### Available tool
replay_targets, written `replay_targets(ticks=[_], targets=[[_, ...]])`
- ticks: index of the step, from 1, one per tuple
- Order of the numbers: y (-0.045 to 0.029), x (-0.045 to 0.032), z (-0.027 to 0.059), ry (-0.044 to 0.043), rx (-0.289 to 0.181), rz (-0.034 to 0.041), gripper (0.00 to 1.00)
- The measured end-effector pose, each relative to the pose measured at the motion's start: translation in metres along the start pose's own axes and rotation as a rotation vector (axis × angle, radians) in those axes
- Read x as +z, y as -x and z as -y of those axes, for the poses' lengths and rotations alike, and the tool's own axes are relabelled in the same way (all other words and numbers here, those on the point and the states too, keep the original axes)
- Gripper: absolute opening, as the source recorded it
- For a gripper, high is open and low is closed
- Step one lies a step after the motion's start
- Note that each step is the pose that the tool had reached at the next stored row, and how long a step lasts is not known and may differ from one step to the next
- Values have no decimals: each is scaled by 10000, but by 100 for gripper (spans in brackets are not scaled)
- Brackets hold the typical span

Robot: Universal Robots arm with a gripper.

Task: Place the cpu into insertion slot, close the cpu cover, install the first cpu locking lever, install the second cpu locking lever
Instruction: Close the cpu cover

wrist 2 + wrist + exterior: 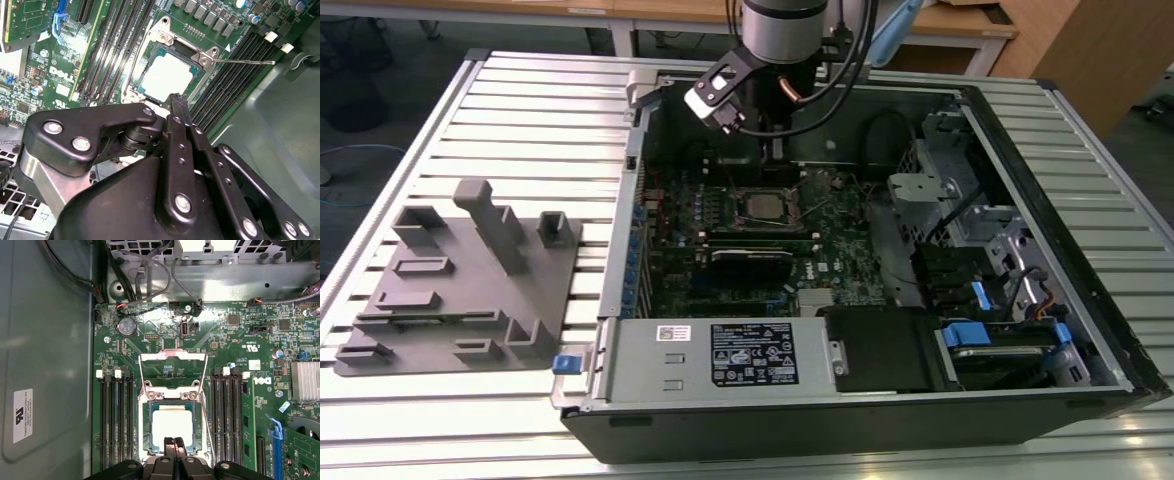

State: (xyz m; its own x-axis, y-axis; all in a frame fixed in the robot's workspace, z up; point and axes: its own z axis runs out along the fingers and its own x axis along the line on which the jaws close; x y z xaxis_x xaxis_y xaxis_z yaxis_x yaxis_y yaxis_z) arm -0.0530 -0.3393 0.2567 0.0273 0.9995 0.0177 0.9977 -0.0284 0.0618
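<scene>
Inside the open case, the cpu lies seated in the slot, and the cover stands swung open. At the cpu's edge hangs the gripper, its fingers pinched together on nothing. Memory slots flank the socket, and an unlatched lever sticks out beside it.

Matt silvery metal cpu

A black label sits on the power supply. A white sticker marks the case wall, a white logo the circuit board.
</scene>
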Motion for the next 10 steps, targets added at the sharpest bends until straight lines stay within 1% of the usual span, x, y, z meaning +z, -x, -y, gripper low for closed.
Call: replay_targets(ticks=[10], targets=[[-1,-36,-2,0,0,0,11]])
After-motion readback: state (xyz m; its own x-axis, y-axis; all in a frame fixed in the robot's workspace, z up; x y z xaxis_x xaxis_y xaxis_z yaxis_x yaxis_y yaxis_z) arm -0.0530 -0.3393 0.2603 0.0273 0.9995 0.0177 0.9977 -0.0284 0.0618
